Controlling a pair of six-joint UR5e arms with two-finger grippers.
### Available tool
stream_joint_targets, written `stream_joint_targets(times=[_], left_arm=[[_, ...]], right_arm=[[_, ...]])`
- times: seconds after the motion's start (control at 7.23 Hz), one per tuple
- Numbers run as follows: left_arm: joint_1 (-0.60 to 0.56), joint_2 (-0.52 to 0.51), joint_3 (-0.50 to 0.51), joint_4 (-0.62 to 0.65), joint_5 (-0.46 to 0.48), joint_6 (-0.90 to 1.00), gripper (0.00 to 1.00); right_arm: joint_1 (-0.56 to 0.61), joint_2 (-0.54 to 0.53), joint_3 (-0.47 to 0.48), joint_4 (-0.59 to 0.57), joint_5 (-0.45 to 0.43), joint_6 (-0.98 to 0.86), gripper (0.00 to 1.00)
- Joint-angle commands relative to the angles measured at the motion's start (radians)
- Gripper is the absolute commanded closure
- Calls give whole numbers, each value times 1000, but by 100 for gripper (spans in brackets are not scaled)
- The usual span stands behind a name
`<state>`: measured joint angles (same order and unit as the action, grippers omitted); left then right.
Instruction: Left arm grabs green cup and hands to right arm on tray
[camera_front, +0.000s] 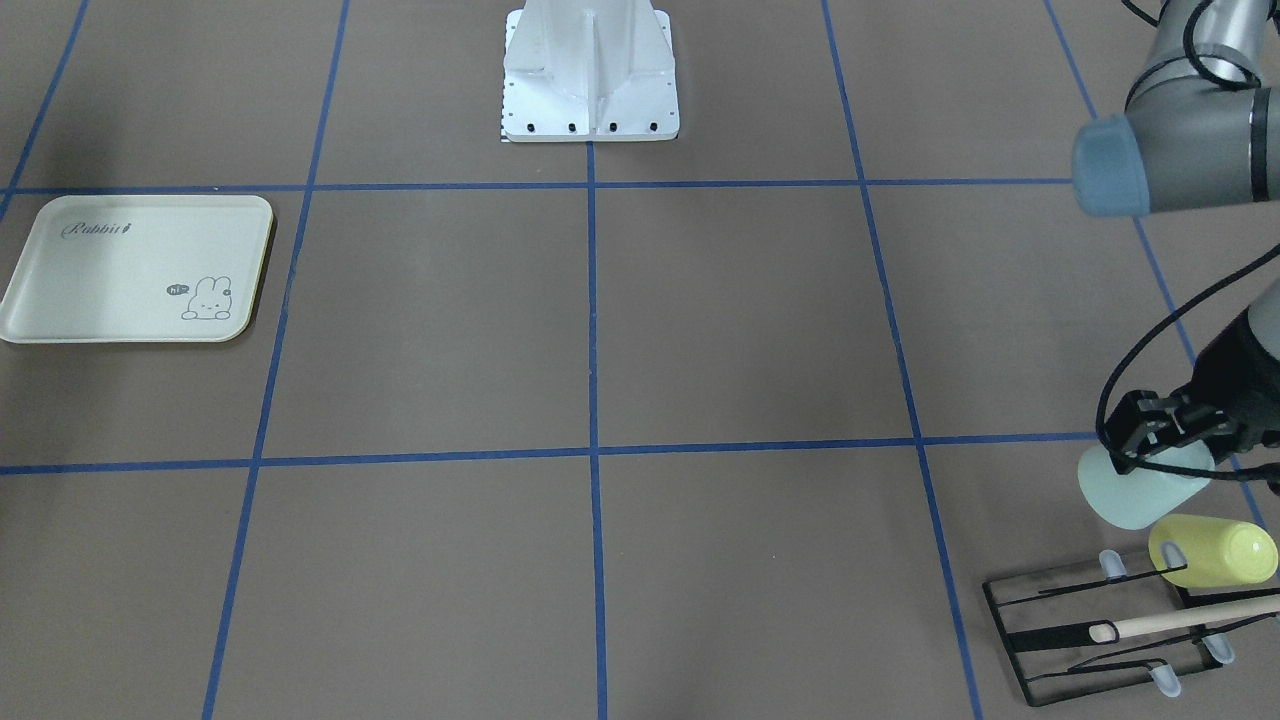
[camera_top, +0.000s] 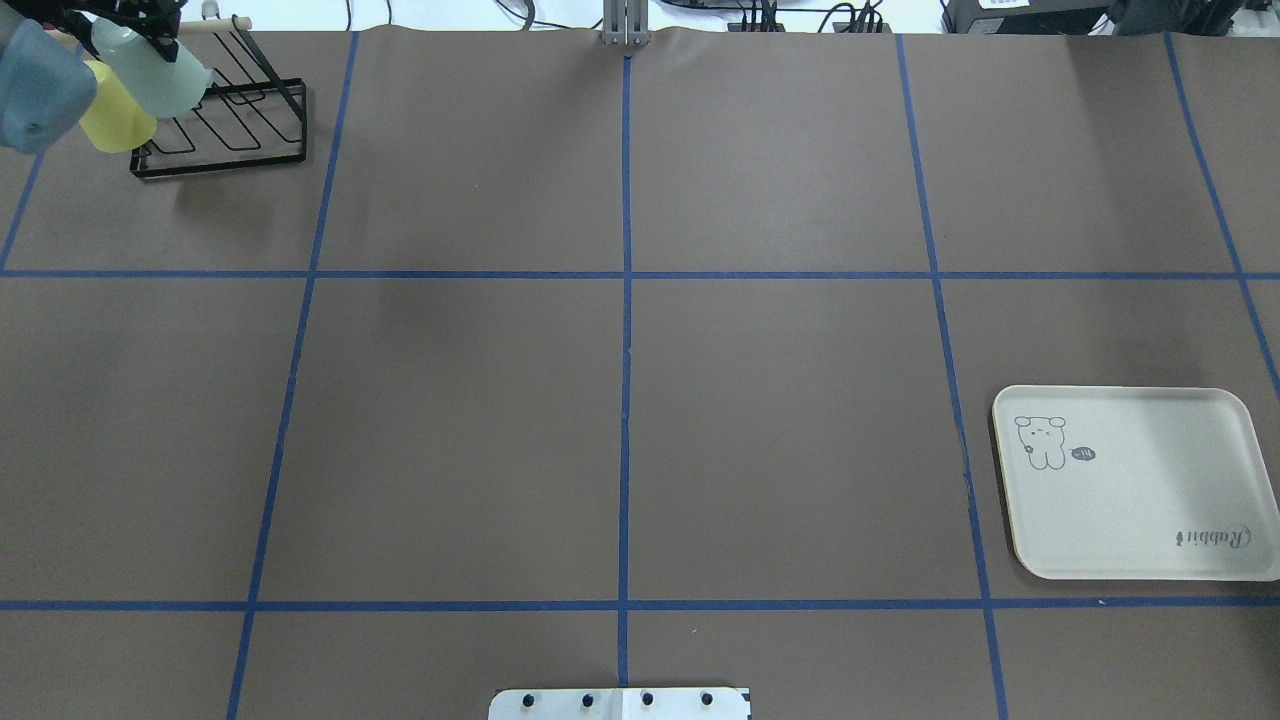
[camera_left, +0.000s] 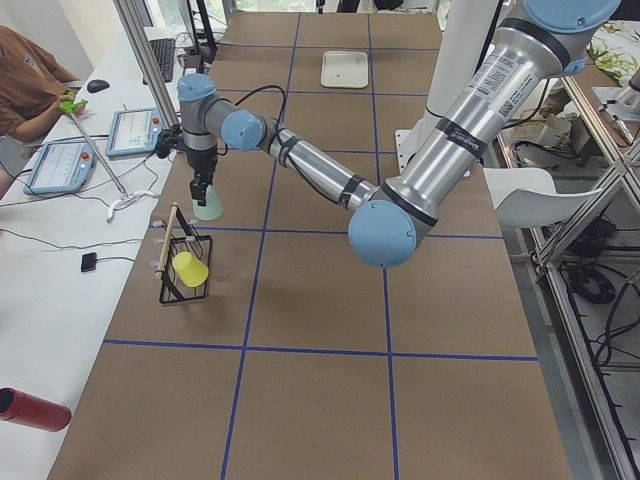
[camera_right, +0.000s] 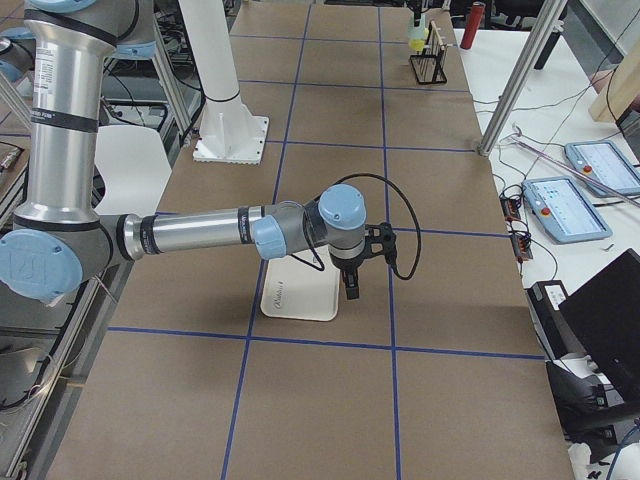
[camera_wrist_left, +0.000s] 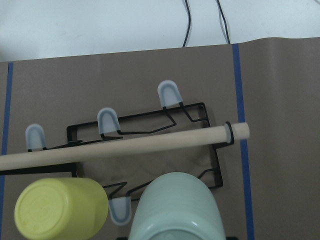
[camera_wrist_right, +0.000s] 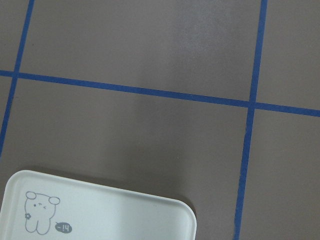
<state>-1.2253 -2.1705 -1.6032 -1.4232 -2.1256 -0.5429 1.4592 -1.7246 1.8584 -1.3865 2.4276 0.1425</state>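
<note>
My left gripper (camera_front: 1158, 448) is shut on the pale mint-green cup (camera_front: 1135, 497) and holds it tilted, lifted just above the black wire rack (camera_front: 1060, 640) at the table's far left. The cup also shows in the overhead view (camera_top: 160, 75), the exterior left view (camera_left: 208, 208) and the left wrist view (camera_wrist_left: 177, 210). The cream tray (camera_front: 100, 270), (camera_top: 1150, 500) lies flat on the robot's right side with nothing on it. My right gripper (camera_right: 350, 287) hangs just beside the tray's edge (camera_right: 300, 298); I cannot tell whether it is open or shut.
A yellow-green cup (camera_front: 1215, 550), (camera_wrist_left: 60, 215) lies on the rack beside the held cup. A wooden rod (camera_front: 1190, 620) runs across the rack. The robot's white base (camera_front: 590, 80) stands at the table's middle edge. Blue tape lines cross the brown table.
</note>
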Motion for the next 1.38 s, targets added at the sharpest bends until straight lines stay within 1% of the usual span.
stream_joint_targets(times=[0.0,0.14,0.28,0.42,0.55,0.69,0.83,0.97,1.11,1.25], left_arm=[[41,-5,-162,87,-90,-213,100],[106,-11,-237,84,-127,-373,100],[195,-24,-297,58,-128,-534,100],[267,-64,-304,-7,-128,-699,100],[309,-96,-305,-102,-128,-859,100],[361,-106,-302,-229,-126,-1005,100],[387,-106,-293,-355,-125,-1148,100],[398,-104,-273,-505,-120,-1295,100],[411,-101,-246,-645,-122,-1436,100],[415,-101,-226,-755,-120,-1547,100]], right_arm=[[-20,10,-2,66,60,21,0],[-45,42,-2,66,102,66,0],[-69,93,-4,66,143,101,0],[-101,141,1,67,149,106,1],[-111,192,-1,67,150,158,1],[-135,257,-2,67,150,271,1],[-169,298,7,87,150,372,0],[-213,306,2,180,143,479,0],[-252,313,-10,301,137,634,0],[-275,347,-18,396,128,792,0]])
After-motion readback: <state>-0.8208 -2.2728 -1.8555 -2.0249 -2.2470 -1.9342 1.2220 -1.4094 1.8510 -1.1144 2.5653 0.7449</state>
